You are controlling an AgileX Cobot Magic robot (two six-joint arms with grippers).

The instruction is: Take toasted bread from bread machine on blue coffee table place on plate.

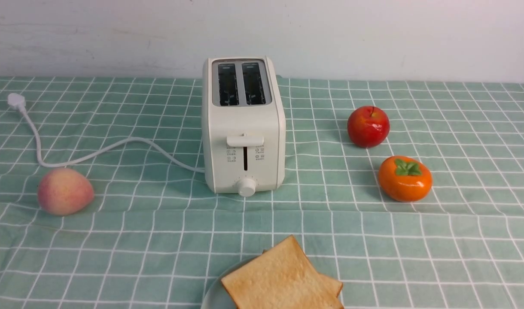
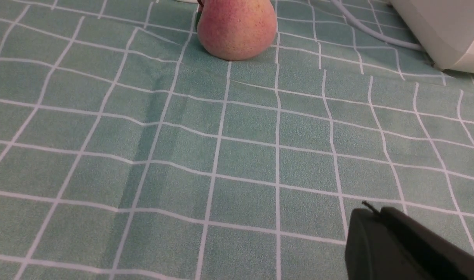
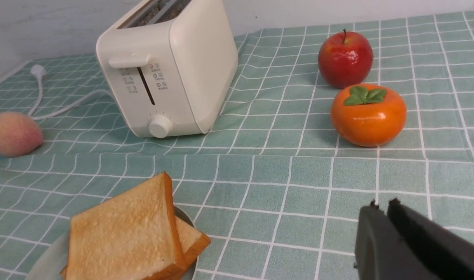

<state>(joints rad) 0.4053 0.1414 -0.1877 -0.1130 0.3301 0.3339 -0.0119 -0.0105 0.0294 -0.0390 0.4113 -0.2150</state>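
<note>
The cream-white bread machine (image 1: pixel 243 128) stands on the blue coffee table (image 1: pixel 159 223) with both top slots empty; it also shows in the right wrist view (image 3: pixel 171 70). Two slices of toasted bread (image 1: pixel 281 279) lie stacked on the plate (image 1: pixel 212 296) at the front edge, also in the right wrist view, toast (image 3: pixel 124 229) on plate (image 3: pixel 46 260). Neither arm shows in the front view. My left gripper (image 2: pixel 371 212) is shut and empty above bare cloth. My right gripper (image 3: pixel 382 208) is shut and empty, to the right of the plate.
A peach (image 1: pixel 64 191) lies left of the toaster, beside its white cord (image 1: pixel 94 152) and plug (image 1: pixel 16 101). A red apple (image 1: pixel 368 126) and an orange persimmon (image 1: pixel 404 178) sit to the right. A white wall runs behind the table.
</note>
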